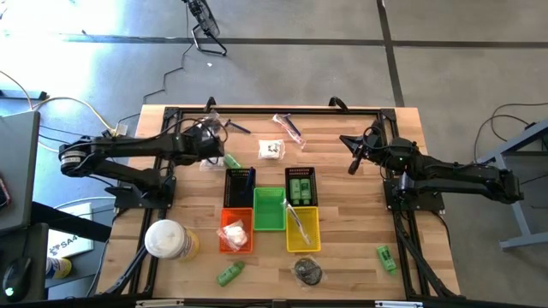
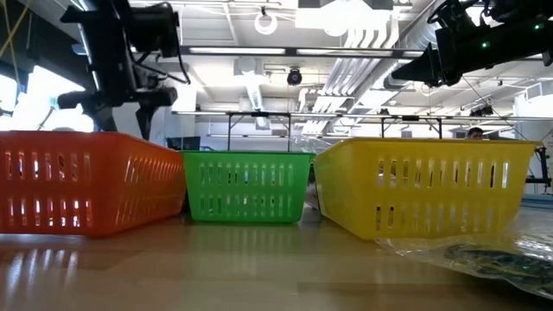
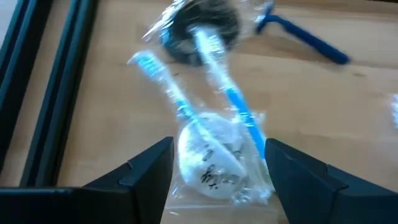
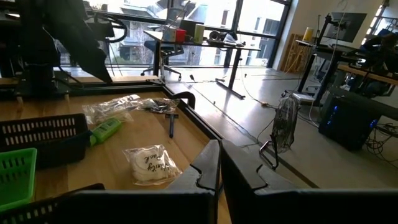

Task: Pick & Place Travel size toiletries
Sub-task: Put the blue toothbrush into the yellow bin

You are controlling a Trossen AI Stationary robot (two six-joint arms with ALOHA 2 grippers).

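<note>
Clear-wrapped white toiletry pack with blue toothbrushes (image 3: 214, 155) lies on the wooden bench (image 3: 93, 124) between the left claw's (image 3: 217, 171) partly open fingers, unheld; the right claw (image 4: 217, 168) hangs closed, empty.

Daylight floods the room. In the high view, glare washes the floor (image 1: 111, 60) at upper left, while the desk (image 1: 360, 257) is evenly lit with soft shadows. In the low view, bright ceiling lights (image 2: 363, 60) silhouette the arms, and the near desk surface shows blurred reflections. The left wrist view is motion-blurred. Windows (image 4: 205, 15) blow out white in the right wrist view.
</note>
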